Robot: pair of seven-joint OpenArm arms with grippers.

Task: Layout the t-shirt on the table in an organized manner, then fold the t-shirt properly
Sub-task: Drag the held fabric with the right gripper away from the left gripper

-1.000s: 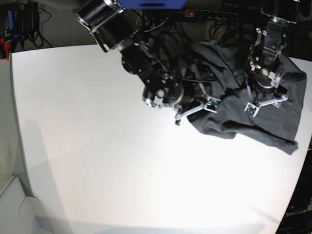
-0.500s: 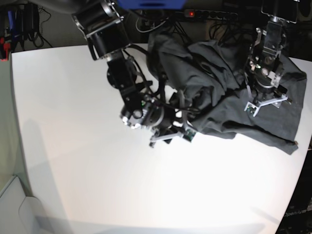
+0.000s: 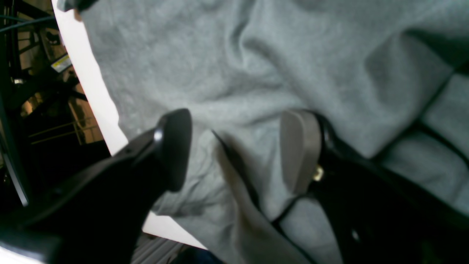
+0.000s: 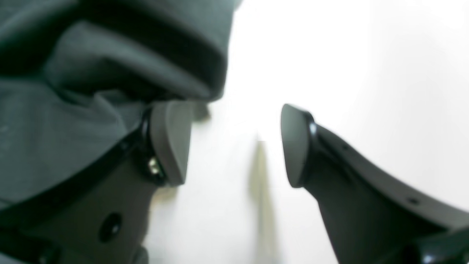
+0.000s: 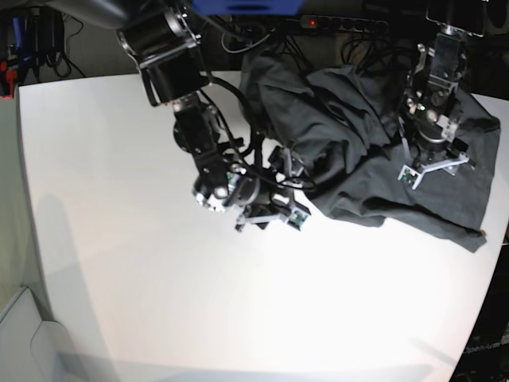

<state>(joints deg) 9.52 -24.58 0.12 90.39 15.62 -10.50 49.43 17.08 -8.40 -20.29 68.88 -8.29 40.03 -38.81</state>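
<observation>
White bench (image 5: 159, 302) carries the crumpled t-shirt (image 5: 358, 143) at its far corner. Left wrist view: left end effector (image 3: 234, 150) spread, poised over cloth. Right wrist view: right end effector (image 4: 234, 143) released, empty, beside the hem. Soft, limp; grip edges.

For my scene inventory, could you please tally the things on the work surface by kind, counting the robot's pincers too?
Garments: 1, the t-shirt, dark grey and crumpled.
Tables: 1, the white table.
Pincers: 2, the left pincer over the cloth and the right pincer over bare table beside the shirt's edge, jaws apart.
Total: 4.
</observation>
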